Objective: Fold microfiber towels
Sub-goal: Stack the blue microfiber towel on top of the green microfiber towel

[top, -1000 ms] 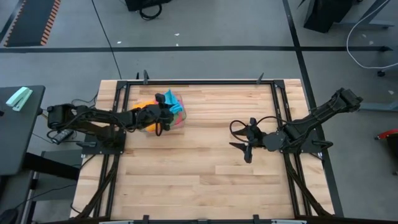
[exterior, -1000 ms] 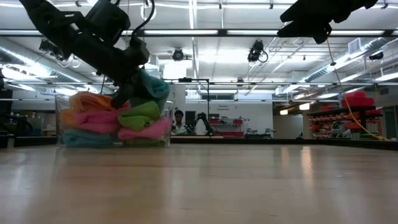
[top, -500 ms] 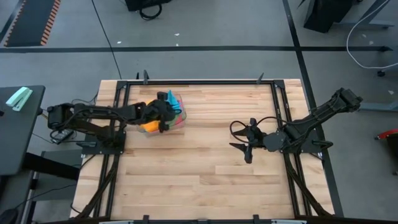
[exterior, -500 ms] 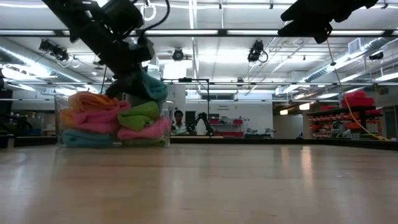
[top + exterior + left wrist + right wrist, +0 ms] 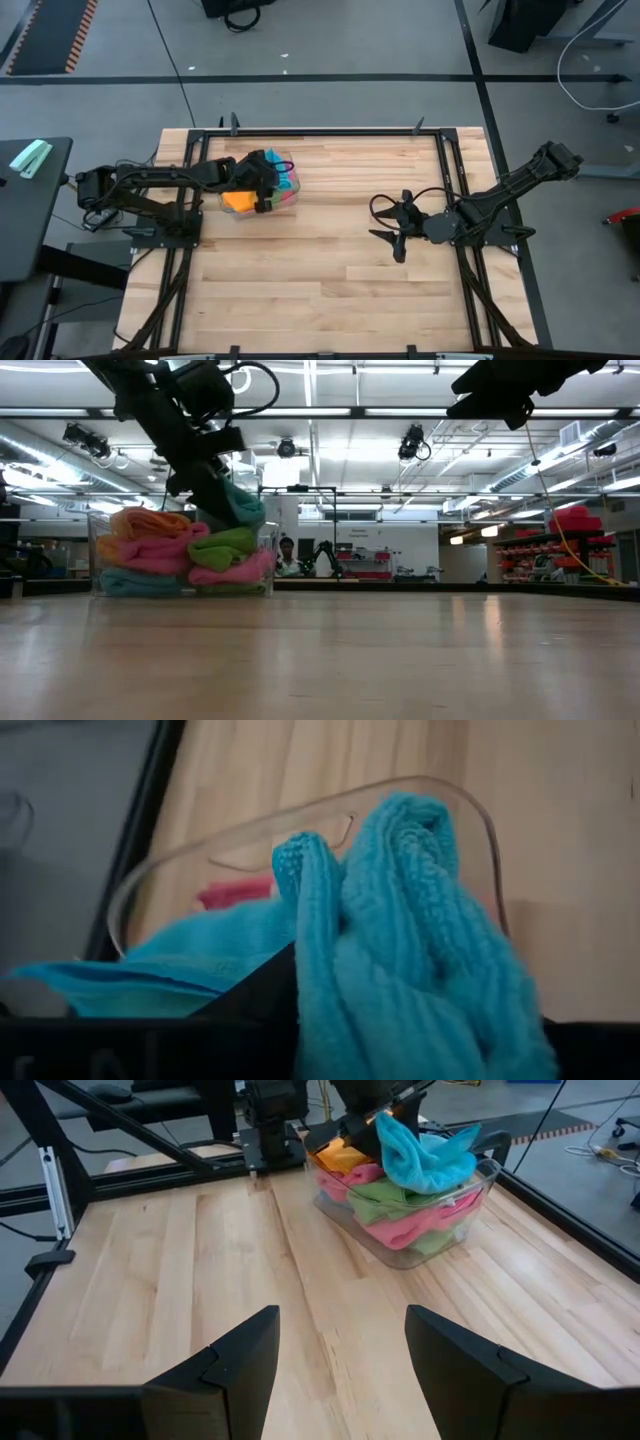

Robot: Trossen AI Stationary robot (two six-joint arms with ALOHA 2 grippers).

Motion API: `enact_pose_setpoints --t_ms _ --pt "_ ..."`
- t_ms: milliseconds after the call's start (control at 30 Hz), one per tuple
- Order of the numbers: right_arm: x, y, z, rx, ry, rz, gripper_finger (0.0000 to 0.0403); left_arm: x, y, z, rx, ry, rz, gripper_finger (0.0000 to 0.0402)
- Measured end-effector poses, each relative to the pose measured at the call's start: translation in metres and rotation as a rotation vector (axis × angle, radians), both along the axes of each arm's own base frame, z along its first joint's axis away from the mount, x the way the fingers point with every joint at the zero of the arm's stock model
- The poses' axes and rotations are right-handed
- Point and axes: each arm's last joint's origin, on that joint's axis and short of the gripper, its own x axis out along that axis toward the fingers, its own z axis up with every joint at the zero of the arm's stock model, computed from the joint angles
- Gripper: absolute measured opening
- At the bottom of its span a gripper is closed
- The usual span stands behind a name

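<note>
A soft blue microfiber towel (image 5: 425,1152) is pinched by the left gripper (image 5: 262,180) above the clear plastic bin (image 5: 470,1205) at ten o'clock, presumably for extraction; right gripper (image 5: 340,1355) spread, waiting.

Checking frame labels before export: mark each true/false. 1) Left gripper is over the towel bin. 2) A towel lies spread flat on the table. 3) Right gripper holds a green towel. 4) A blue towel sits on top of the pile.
1) True: the left gripper is at the clear bin.
2) False: every towel in view is bunched in the bin; none lies on the wooden table.
3) False: the right gripper hangs open and empty above the table, away from the bin.
4) True: the blue towel tops the pile, at the left gripper.
</note>
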Motion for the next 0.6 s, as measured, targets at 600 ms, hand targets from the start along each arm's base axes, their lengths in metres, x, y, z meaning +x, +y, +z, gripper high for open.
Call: enact_pose_setpoints --t_ms 600 --pt "-0.0013 0.0049 0.0016 0.006 -0.017 0.024 0.0225 0.0020 -0.0050 -0.0008 -0.152 -0.095 0.163 0.0280"
